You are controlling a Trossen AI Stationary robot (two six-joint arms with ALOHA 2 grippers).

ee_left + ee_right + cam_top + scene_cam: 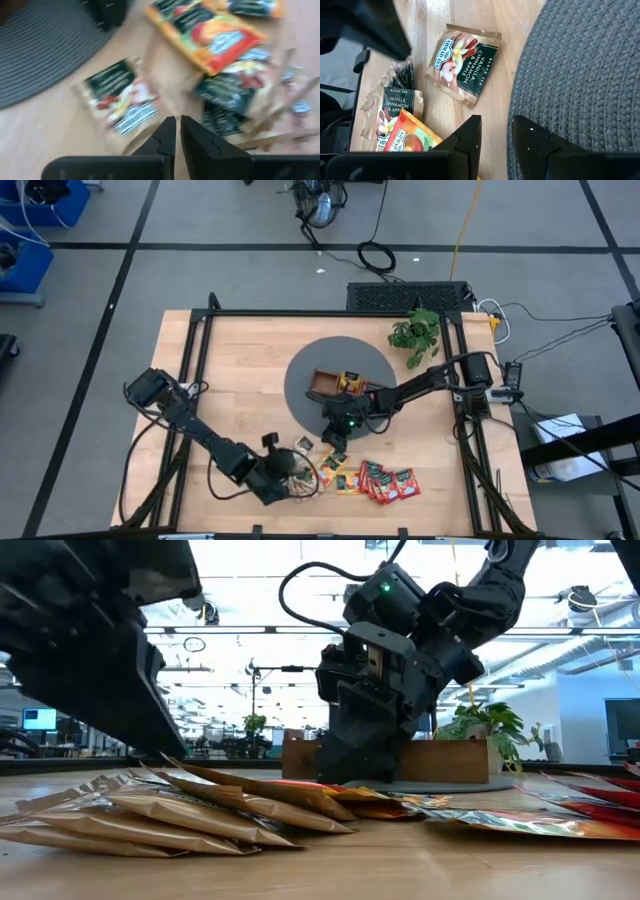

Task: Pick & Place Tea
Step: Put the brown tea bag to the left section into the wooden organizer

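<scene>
Tea sachets lie loose on the wooden table near its front edge. Green-and-tan ones (333,461) lie beside orange ones (350,479) and a row of red ones (392,484). My left gripper (178,131) hangs shut just above a heap of green-and-tan sachets (117,100), with nothing between its fingers. It is also in the high view as my left gripper (298,472). My right gripper (495,127) stands open over the near rim of the grey round mat (580,65), holding nothing. A vanilla sachet (465,62) lies flat just beyond its fingers.
The brown wooden tray (325,383) sits on the grey mat (300,405), behind my right gripper. A green plant (415,332) stands at the far right. A black frame (200,380) runs around the table. Bare wood lies at the far left.
</scene>
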